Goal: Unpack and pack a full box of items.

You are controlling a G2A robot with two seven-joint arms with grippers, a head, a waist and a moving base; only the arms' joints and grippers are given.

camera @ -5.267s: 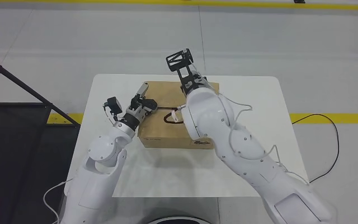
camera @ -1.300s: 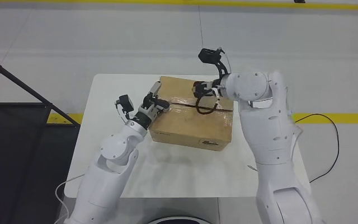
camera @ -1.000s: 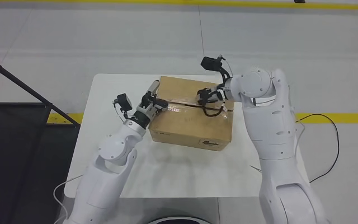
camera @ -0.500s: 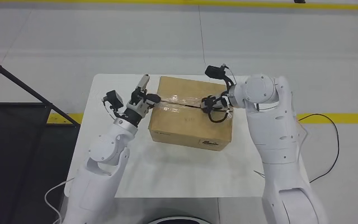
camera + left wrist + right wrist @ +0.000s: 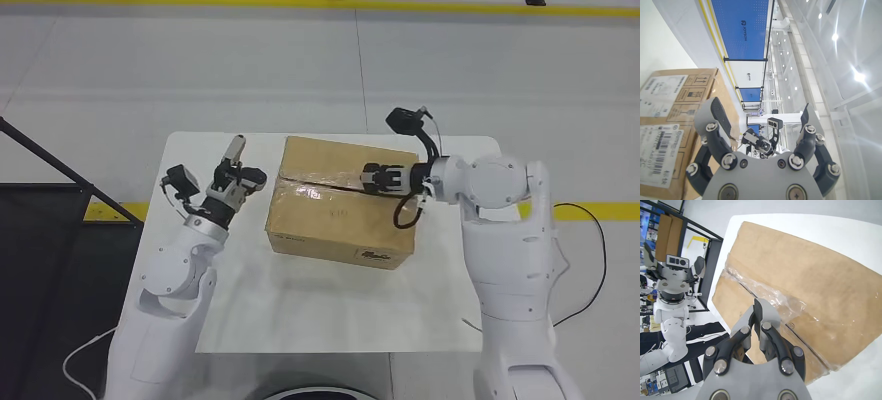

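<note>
Under right claw, pinched together: one taped box on one table. Left claw, spread apart, just beside box's end.

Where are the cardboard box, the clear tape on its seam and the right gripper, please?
cardboard box (image 5: 335, 212), top view, on its top face.
clear tape (image 5: 776, 296), right wrist view, on the crinkled strip over the seam.
right gripper (image 5: 756, 307), right wrist view, between the tips of its shut fingers.
</note>
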